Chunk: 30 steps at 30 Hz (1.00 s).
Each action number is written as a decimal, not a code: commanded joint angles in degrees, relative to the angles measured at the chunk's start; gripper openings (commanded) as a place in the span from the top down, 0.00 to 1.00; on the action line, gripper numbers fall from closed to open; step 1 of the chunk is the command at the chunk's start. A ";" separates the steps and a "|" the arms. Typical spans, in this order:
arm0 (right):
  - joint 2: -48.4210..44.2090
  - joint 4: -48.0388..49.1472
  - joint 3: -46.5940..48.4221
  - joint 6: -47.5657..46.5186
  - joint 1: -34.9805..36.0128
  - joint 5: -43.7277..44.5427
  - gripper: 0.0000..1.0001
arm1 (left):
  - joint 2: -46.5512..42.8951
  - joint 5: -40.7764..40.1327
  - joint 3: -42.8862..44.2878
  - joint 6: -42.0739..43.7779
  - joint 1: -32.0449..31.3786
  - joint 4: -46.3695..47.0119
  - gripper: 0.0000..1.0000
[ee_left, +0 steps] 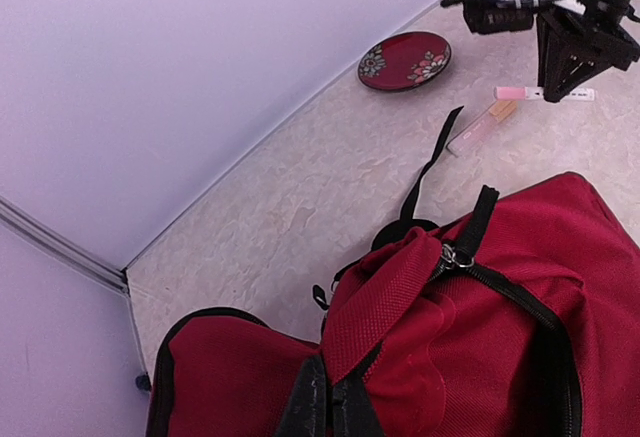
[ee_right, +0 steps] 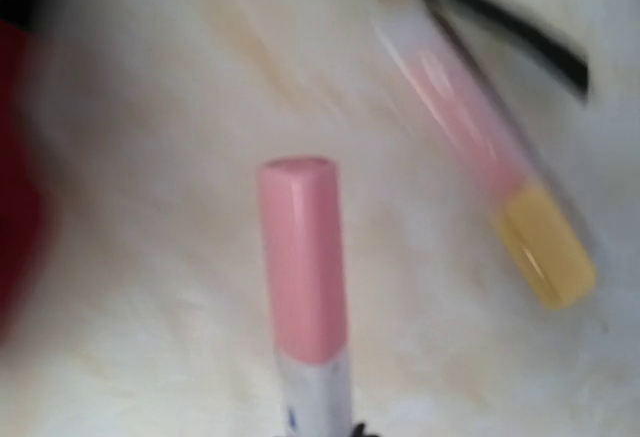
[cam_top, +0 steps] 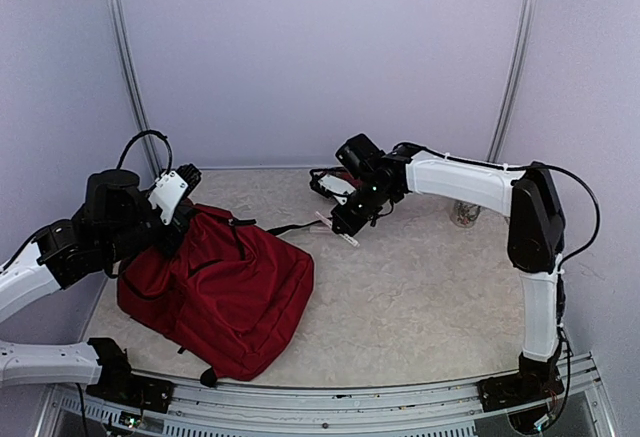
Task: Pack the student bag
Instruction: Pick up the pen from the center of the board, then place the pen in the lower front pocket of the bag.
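The student bag (cam_top: 225, 292), dark red with black zips and straps, lies at the left of the table; it also fills the left wrist view (ee_left: 520, 327). My left gripper (cam_top: 180, 212) is shut on a fold of its fabric at the top rim (ee_left: 335, 407) and holds it up. My right gripper (cam_top: 350, 229) is shut on a white tube with a pink cap (ee_right: 302, 257) and holds it just above the table, right of the bag. The held tube also shows in the left wrist view (ee_left: 525, 92). A second tube, pink with a yellow cap (ee_right: 480, 157), lies on the table beneath it.
A red flowered plate (ee_left: 405, 60) sits by the back wall. A can (cam_top: 465, 214) stands at the back right. A black bag strap (ee_left: 430, 162) trails across the table toward the tubes. Walls close in at the left and back.
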 commanded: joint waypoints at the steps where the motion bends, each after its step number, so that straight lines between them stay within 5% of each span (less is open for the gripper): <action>1: -11.32 15.22 -6.42 -2.53 -0.09 -18.88 1.00 | -0.35 4.21 2.36 -0.11 0.28 6.99 1.00; 6: -20.55 39.99 -18.76 -4.23 4.33 -43.54 1.00 | -1.63 18.58 3.41 0.22 0.32 6.31 1.00; 11: -17.23 55.57 -20.49 -4.86 9.51 -50.67 1.00 | 0.13 26.17 4.17 -1.05 0.53 7.01 1.00; 20: -7.16 47.61 -12.69 -26.48 13.52 -44.06 1.00 | 2.62 27.03 5.07 -2.78 1.59 6.09 1.00; 30: -1.48 27.37 -7.80 -42.41 15.09 -12.02 1.00 | 1.82 28.72 4.76 -2.13 2.08 5.59 1.00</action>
